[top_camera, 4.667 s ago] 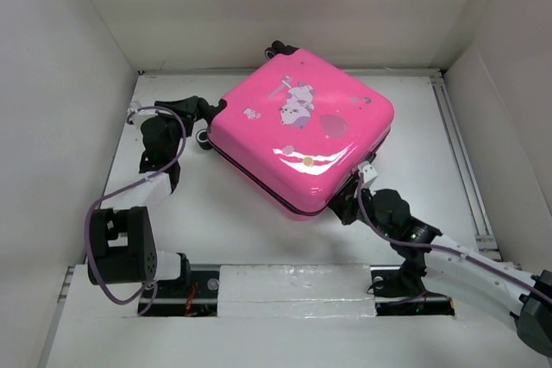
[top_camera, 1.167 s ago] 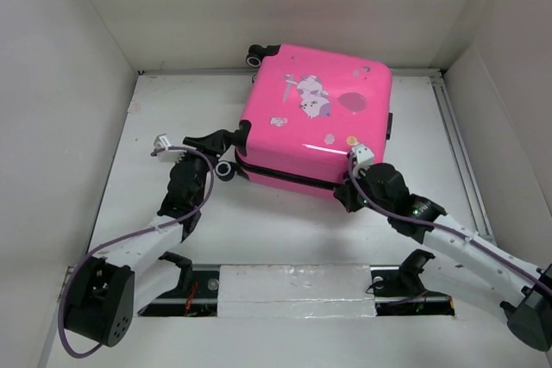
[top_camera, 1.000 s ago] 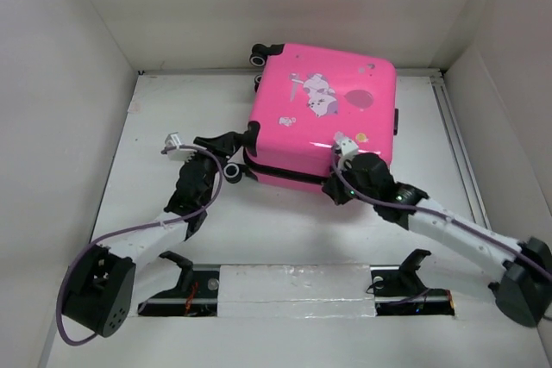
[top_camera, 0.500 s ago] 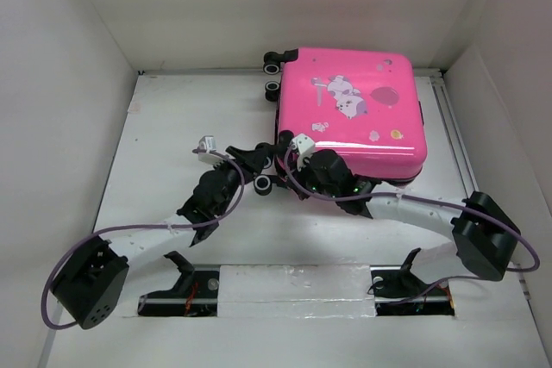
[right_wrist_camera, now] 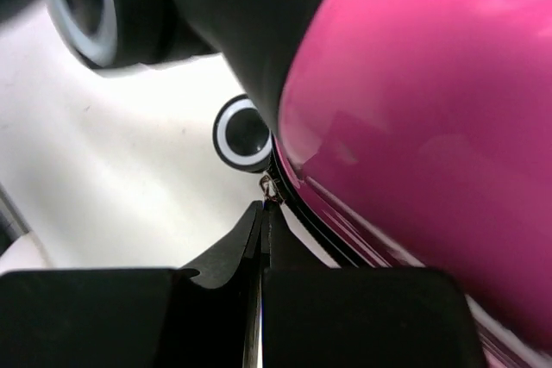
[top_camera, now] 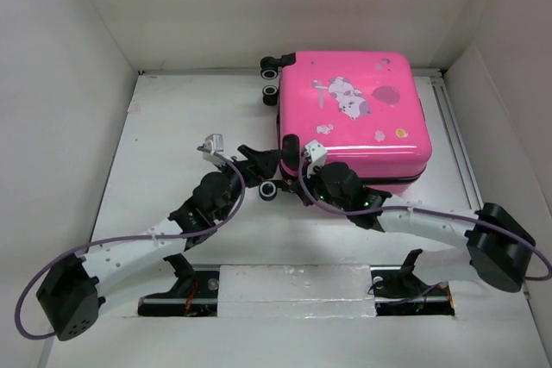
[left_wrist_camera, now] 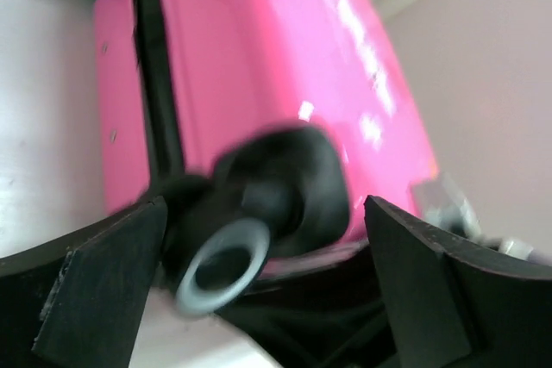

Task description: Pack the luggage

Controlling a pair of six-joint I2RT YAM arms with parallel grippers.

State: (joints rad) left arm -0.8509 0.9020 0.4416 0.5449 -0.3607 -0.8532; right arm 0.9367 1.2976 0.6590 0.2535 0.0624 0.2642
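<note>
The hot-pink luggage (top_camera: 362, 127) lies flat and closed at the back right, stickers up, its wheels toward the left. My left gripper (top_camera: 259, 170) is open at its front left corner, its fingers either side of a black wheel (left_wrist_camera: 226, 266) without touching it; the pink shell (left_wrist_camera: 259, 58) fills the view behind. My right gripper (top_camera: 299, 189) is at the same corner, shut on the small metal zipper pull (right_wrist_camera: 270, 187) on the black zipper line under the pink shell (right_wrist_camera: 431, 84). Another wheel (right_wrist_camera: 244, 134) sits just beyond the pull.
White walls close in the table at the back and both sides; the luggage nearly touches the back wall. A metal rail (top_camera: 457, 144) runs along the right side. Two more wheels (top_camera: 272, 66) stick out at the back left corner. A white taped strip (top_camera: 293, 286) lies between the arm bases.
The luggage has turned and slid toward the back right. My right gripper has moved left along its front edge to the wheel corner. My left gripper has followed right to that corner.
</note>
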